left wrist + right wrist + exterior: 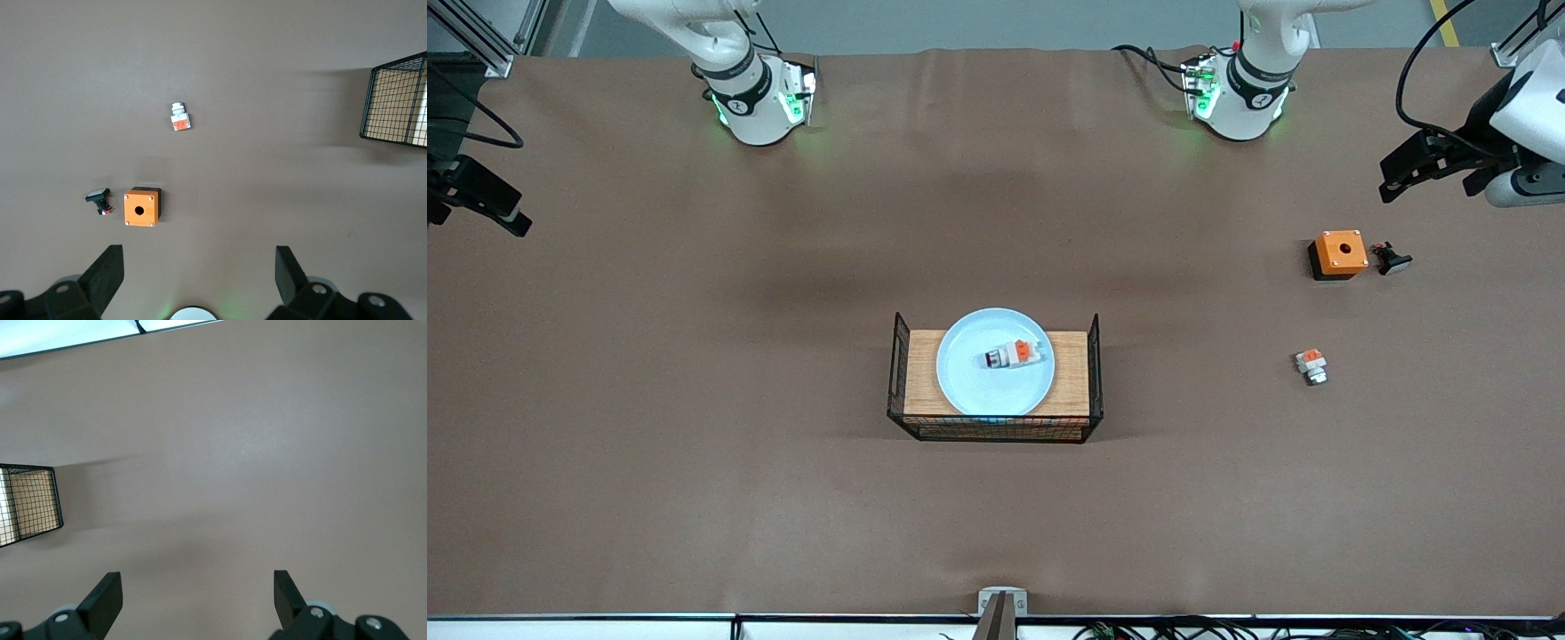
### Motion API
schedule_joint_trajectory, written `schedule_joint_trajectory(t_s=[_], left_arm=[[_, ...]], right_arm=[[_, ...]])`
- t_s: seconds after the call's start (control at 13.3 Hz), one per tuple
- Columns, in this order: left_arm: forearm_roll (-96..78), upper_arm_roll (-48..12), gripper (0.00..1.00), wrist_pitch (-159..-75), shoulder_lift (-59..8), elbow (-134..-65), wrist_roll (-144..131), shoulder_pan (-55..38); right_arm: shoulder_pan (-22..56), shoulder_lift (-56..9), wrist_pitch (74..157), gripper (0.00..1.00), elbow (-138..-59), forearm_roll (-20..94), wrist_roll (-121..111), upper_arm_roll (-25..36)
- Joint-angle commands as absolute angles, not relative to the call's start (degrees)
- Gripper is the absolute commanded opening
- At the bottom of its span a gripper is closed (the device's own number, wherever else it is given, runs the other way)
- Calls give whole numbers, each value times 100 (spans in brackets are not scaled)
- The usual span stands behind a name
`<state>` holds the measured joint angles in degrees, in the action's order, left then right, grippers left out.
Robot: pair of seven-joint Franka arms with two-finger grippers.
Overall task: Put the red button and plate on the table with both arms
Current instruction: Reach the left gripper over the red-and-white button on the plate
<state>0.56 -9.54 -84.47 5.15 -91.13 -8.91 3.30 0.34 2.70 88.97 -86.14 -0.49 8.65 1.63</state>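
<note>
The pale blue plate (996, 396) lies on a wooden board (923, 373) with black wire sides in the middle of the brown table (694, 400). The red button (1014, 355) lies on its side in the plate. My left gripper (1423, 178) is open and empty, up over the left arm's end of the table; its own view (199, 267) shows bare cloth between the fingers. My right gripper (476, 213) is open and empty over the right arm's end of the table; its own view (197, 587) shows bare cloth between the fingers. Both are well apart from the plate.
An orange box with a hole (1340, 252) (141, 207), a black knob (1392, 260) (99, 198) and a short white-and-orange piece (1312, 364) (179, 118) lie near the left arm's end. The board's wire side shows in both wrist views (397, 100) (30, 503).
</note>
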Motion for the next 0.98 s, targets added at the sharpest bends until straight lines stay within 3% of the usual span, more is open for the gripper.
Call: schedule_joint_trajectory(t_s=[0.0, 0.6, 0.9], left_arm=[[35, -932, 100, -8341, 518, -9070, -852, 316], [35, -975, 100, -8350, 282, -8666, -1036, 255], [-44, -1711, 100, -8446, -78, -8579, -2299, 237]], right_arm=[[-26, 211, 8815, 100, -8473, -44, 800, 105], [-62, 220, 8780, 100, -8464, -61, -114, 114], [-61, 211, 8763, 100, -8464, -53, -123, 114]])
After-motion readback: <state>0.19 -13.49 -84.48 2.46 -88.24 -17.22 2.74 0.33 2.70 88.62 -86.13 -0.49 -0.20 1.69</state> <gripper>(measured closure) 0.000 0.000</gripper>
